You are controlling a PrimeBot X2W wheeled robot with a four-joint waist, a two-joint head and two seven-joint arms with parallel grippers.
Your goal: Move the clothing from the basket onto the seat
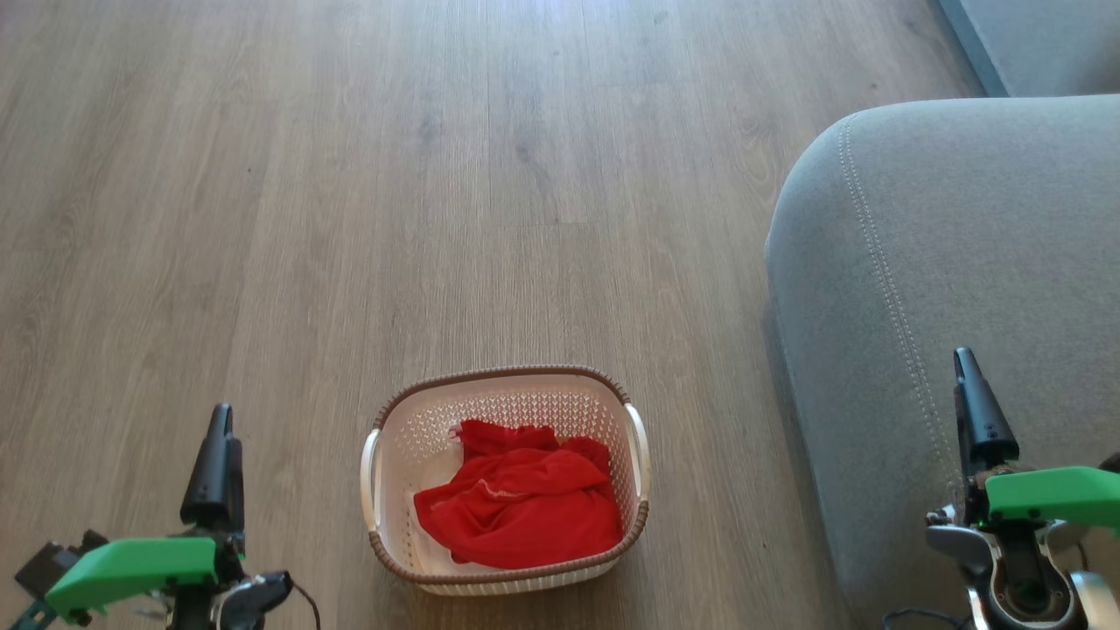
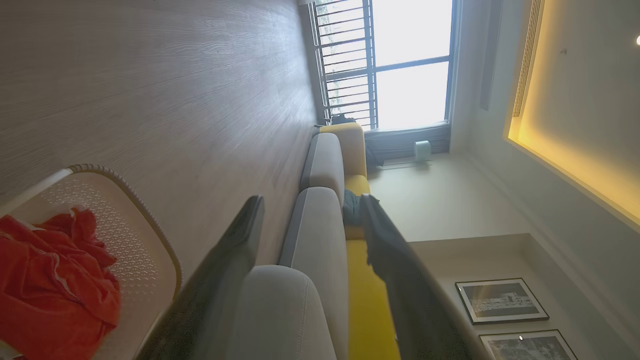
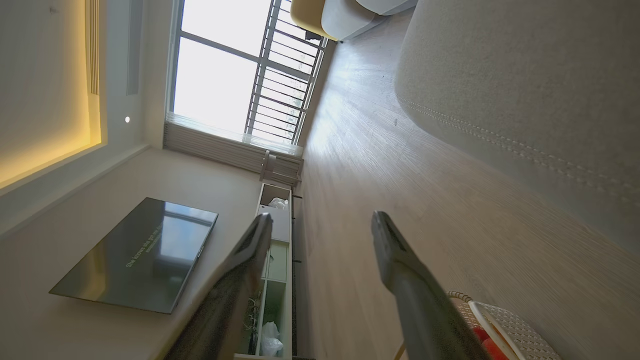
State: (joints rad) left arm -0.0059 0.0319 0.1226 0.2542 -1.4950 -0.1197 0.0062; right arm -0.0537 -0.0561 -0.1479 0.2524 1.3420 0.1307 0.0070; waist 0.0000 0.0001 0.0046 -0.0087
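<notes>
Red clothing [image 1: 521,507] lies bunched inside the basket [image 1: 507,373]. The basket sits on the wood floor [image 1: 350,219], bottom centre of the head view. Grey seat [image 1: 962,262] is to its right, not touching it. Left hand [image 2: 312,200] is left of the basket, fingers spread, gripping nothing. Right hand [image 3: 321,216] is over the seat's near part, also spread, gripping nothing.

The clothing [image 1: 521,507] is bright red, with a thin pale line across it. The basket [image 1: 507,407] is cream, its walls patterned with small holes, its rim brown and braided, its handles white. At three o'clock from it, the seat [image 1: 962,245] is plain grey with a pale dotted stitching line. The floor [image 1: 350,219] is grey-brown with wood grain.
</notes>
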